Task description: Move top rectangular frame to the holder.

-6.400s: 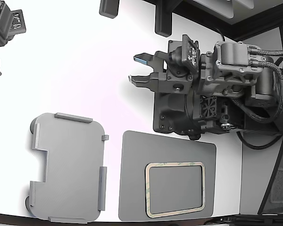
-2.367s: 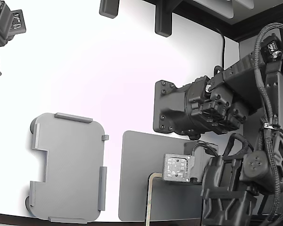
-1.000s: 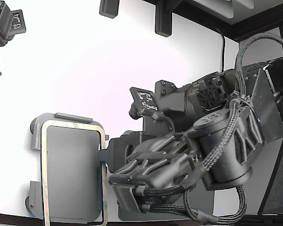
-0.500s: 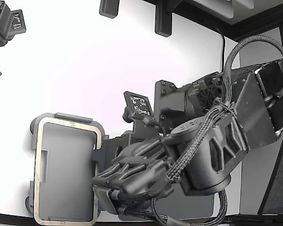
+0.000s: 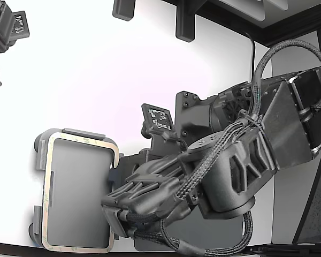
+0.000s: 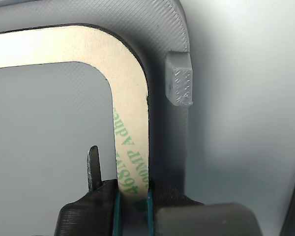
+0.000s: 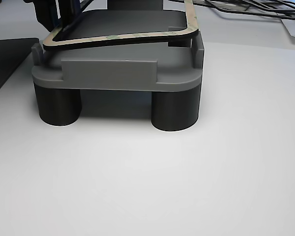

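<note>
The top rectangular frame (image 5: 80, 138), a thin beige ring with green print, hangs over the holder (image 5: 38, 159), a light grey tray with edge tabs. In the other view the frame (image 7: 113, 38) is tilted just above the holder (image 7: 108, 73), higher on that view's right; I cannot tell whether it touches the tabs. My gripper (image 6: 132, 194) is shut on one long side of the frame (image 6: 130, 88), near a rounded corner and beside a small holder tab (image 6: 179, 83). In the exterior view my arm (image 5: 203, 182) hides the fingers.
The dark grey mat (image 5: 219, 238) lies at the exterior view's right of the holder, mostly under my arm. The holder stands on dark round legs (image 7: 174, 110). A second arm (image 5: 5, 32) sits at the far left, and dark brackets (image 5: 184, 24) stand at the table's back edge.
The frame left the dark mat and was carried to the exterior view's left, over the holder. In the last half second it shifted slightly right and the arm settled lower.
</note>
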